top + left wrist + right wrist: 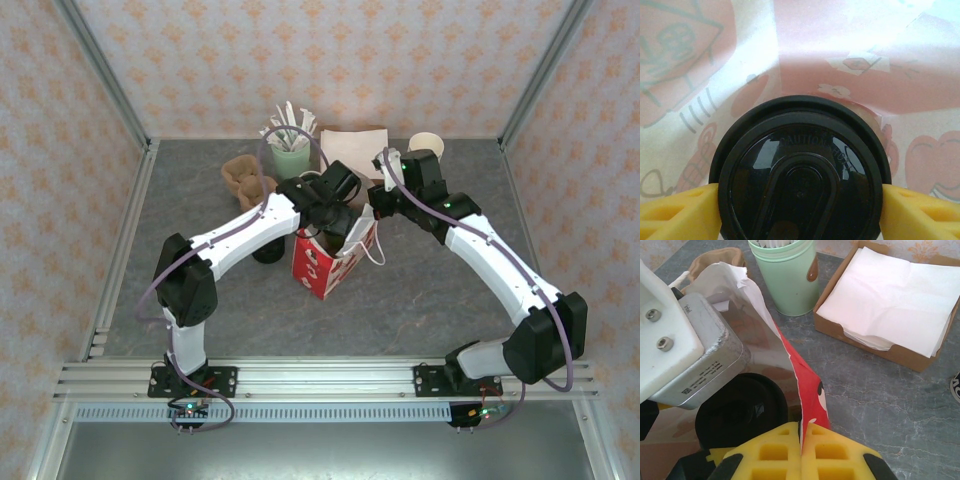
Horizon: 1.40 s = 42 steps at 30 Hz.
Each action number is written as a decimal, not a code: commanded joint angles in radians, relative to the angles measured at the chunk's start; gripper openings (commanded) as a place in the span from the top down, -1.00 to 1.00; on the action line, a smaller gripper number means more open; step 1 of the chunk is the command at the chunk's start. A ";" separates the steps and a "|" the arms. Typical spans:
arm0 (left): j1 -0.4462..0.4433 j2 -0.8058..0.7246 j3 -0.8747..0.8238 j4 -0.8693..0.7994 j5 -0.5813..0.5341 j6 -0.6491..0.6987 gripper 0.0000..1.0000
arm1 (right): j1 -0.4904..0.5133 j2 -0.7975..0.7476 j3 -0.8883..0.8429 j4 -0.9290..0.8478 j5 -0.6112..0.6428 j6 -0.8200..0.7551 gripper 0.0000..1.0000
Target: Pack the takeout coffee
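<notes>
Takeout coffee [800, 175] sitting inside the red-and-white paper bag [318, 266], with the bag standing at the middle of the table [430, 300].
Left gripper [800, 194] is reaching down into the bag, its yellow fingers [680, 215] flanking the black lid right at the rim on both sides; can't tell if they're squeezing it or just sitting beside it. Right gripper [801, 450] is pinching the bag's top edge, pads fully closed on the red paper. Napkin box [890, 305] and mint-green holder [785, 275] are sitting toward the table's back edge.
</notes>
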 commanded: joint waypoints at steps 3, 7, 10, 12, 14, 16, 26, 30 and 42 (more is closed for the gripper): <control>0.008 -0.024 0.013 -0.040 0.016 -0.008 -0.50 | -0.006 -0.021 0.016 0.000 0.017 0.002 1.00; 0.010 -0.011 0.004 -0.019 0.028 -0.021 -0.43 | -0.006 -0.020 0.015 -0.003 0.015 0.003 1.00; 0.009 0.014 0.019 -0.025 0.046 -0.026 -0.44 | -0.006 -0.020 0.014 -0.006 0.012 0.005 1.00; 0.009 0.014 0.015 -0.015 0.057 -0.026 -0.47 | -0.006 -0.021 0.014 -0.008 0.014 0.005 1.00; 0.010 0.043 0.016 -0.013 0.069 -0.021 -0.54 | -0.006 -0.020 0.015 -0.011 0.015 0.004 1.00; 0.009 0.053 0.028 -0.023 0.074 -0.015 -0.60 | -0.005 -0.019 0.017 -0.011 0.016 0.001 1.00; 0.009 0.074 0.045 -0.029 0.104 -0.013 -0.78 | -0.006 0.001 0.032 -0.009 0.001 -0.002 1.00; 0.014 0.065 0.048 -0.034 0.092 -0.014 -0.78 | -0.005 0.001 0.035 -0.011 0.000 -0.005 1.00; 0.027 0.038 0.094 -0.065 0.090 -0.018 -0.89 | -0.006 0.008 0.042 -0.016 0.006 -0.012 1.00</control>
